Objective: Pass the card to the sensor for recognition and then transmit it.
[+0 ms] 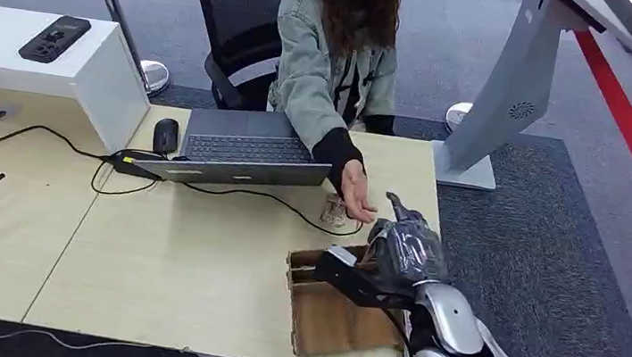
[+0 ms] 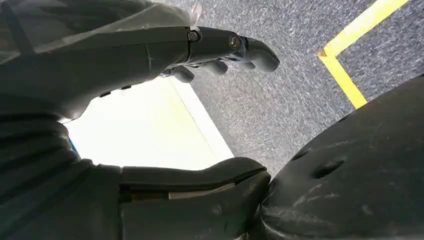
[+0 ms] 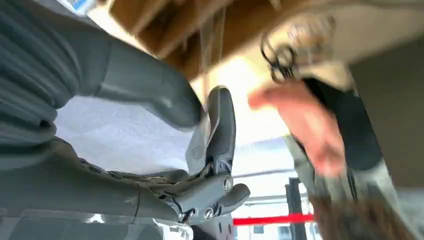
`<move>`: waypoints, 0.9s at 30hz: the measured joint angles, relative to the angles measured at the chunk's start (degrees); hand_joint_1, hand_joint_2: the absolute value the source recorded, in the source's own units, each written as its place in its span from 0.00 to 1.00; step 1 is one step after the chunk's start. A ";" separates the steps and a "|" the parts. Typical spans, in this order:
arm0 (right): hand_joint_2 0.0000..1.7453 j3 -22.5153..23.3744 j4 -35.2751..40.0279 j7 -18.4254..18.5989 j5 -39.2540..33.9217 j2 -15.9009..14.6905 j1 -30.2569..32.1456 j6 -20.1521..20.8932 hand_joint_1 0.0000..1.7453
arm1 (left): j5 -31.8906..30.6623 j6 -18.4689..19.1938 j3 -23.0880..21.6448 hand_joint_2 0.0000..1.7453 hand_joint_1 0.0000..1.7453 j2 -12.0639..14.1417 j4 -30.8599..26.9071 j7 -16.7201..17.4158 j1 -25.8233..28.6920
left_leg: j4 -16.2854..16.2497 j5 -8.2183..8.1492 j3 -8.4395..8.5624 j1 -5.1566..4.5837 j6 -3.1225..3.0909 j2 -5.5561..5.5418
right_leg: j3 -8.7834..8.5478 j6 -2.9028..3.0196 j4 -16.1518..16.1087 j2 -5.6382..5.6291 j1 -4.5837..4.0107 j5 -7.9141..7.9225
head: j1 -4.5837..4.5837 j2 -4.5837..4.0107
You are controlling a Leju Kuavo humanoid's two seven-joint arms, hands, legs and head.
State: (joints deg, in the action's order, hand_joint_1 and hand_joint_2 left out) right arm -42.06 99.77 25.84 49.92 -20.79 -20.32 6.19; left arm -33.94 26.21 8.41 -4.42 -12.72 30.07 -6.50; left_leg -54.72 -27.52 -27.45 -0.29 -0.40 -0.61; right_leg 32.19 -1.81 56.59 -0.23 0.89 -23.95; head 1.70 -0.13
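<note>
My right hand (image 1: pixel 403 247), wrapped in clear plastic, hovers above the table's right end, over a flat cardboard tray (image 1: pixel 337 320). In the right wrist view this hand (image 3: pixel 150 195) pinches a thin pale card (image 3: pixel 203 95), seen edge-on between thumb and finger. A seated person reaches an open hand (image 1: pixel 355 196) toward it, just apart from my fingers. Under that hand a small clear sensor (image 1: pixel 332 210) lies on the table, wired by a black cable (image 3: pixel 279 60). My left hand (image 2: pixel 100 65) hangs beside my body over carpet, fingers apart and empty.
A laptop (image 1: pixel 244 148) and mouse (image 1: pixel 165 135) sit in front of the person. A white box (image 1: pixel 48 58) stands at the back left, with a router's antennas at the left edge. A grey kiosk (image 1: pixel 505 101) stands on the carpet beyond the table's right end.
</note>
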 joint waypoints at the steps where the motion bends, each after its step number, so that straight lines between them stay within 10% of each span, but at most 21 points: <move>1: 1.00 0.57 0.81 0.11 -0.64 0.00 -0.26 -0.44 1.00 | 0.02 0.00 0.00 0.00 0.00 0.00 0.00 -0.09 0.02 | 0.00 0.00 0.00 0.00 0.00 0.00 | 0.00 0.00 0.00 0.00 0.00 0.00 | 0.00 0.00; 24: 1.00 10.84 10.34 0.11 -13.25 1.38 -14.21 -8.39 1.00 | -0.52 -0.09 -0.94 0.00 0.00 -0.02 0.00 -2.19 0.26 | 0.00 0.01 0.02 -0.02 -0.01 -0.03 | 0.01 -0.01 0.01 0.00 0.02 0.01 | 0.02 0.00; 25: 1.00 10.84 10.12 0.04 -13.40 1.53 -14.78 -8.44 0.06 | -0.57 -0.09 -1.03 0.00 0.00 -0.02 0.00 -2.21 0.26 | 0.00 0.01 0.01 -0.02 -0.01 -0.03 | 0.02 -0.01 0.02 0.00 0.02 0.01 | 0.00 0.00; 27: 1.00 10.84 9.64 -0.18 -13.75 1.95 -15.58 -8.59 0.00 | -0.63 -0.09 -1.22 0.00 0.00 -0.04 0.00 -2.23 0.25 | 0.00 0.01 -0.02 -0.02 -0.01 -0.05 | 0.04 -0.01 0.02 0.01 0.02 0.00 | 0.00 0.00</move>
State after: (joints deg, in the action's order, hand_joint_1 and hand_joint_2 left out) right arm -31.21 109.41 25.66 36.17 -18.84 -35.90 -2.40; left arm -34.58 26.12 7.19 -4.46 -12.72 27.85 -6.26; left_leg -54.73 -27.51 -27.47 -0.30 -0.41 -0.67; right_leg 32.23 -1.82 56.61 -0.23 0.91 -23.95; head 1.70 -0.13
